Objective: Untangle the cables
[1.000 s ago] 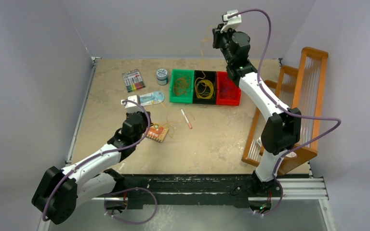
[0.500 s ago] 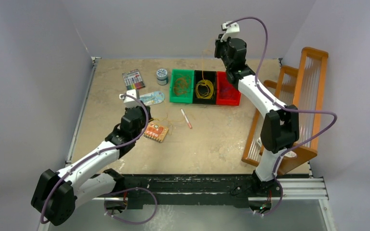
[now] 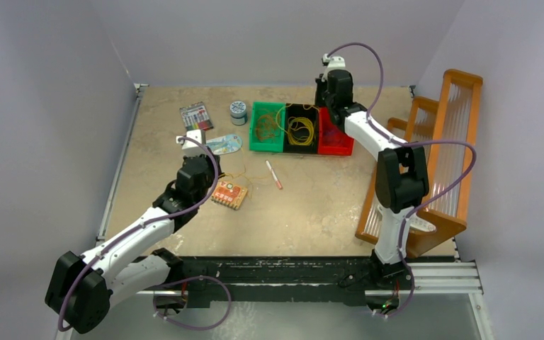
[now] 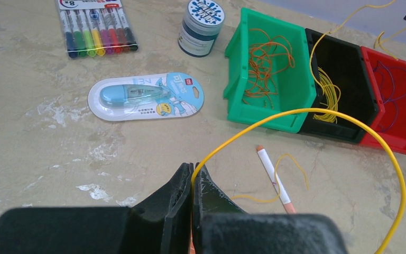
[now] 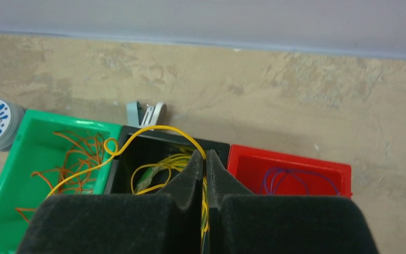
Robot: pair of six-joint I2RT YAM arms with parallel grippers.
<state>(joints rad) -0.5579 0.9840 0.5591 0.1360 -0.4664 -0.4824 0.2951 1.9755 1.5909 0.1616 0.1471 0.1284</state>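
Now, top view: right gripper (image 3: 322,99) has come down from high to just over black bin (image 3: 302,149).
Left wrist: left gripper (image 4: 192,170) fully closed on yellow cable (image 4: 306,110), looping right above worktop (image 4: 42,143).
Right wrist: right gripper pinches yellow strand (image 5: 153,129) over that bin; drop-off likely next.

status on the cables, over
Left gripper shut on yellow loop. Right gripper shut on yellow cable above black bin. Pen on table near the loop.
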